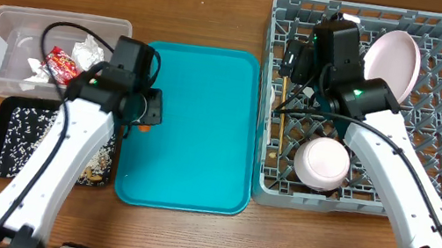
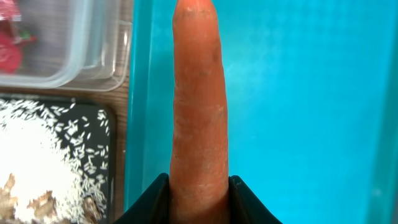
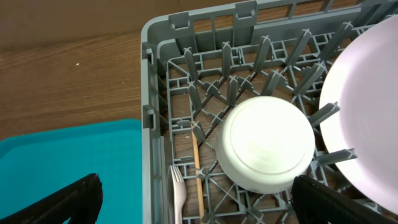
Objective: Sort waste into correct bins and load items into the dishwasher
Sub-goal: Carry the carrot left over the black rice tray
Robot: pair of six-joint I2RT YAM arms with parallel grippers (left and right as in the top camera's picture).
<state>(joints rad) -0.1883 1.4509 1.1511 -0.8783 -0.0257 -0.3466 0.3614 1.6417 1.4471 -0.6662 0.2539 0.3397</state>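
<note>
Your left fingers [image 2: 152,200] are clenched on the small orange carrot [image 2: 198,93] - it's held over the large teal plastic serving tray [image 2: 298,93], at the edge nearest the shallow black rectangular tray [image 2: 93,115] of rice. Your right fingers [image 3: 74,199] are spread wide, grasping nothing - over the grey plastic dish rack [image 3: 155,81] on the teal tray's far side, above the white plastic fork [image 3: 178,193] and thin wooden chopstick [image 3: 197,168].
</note>
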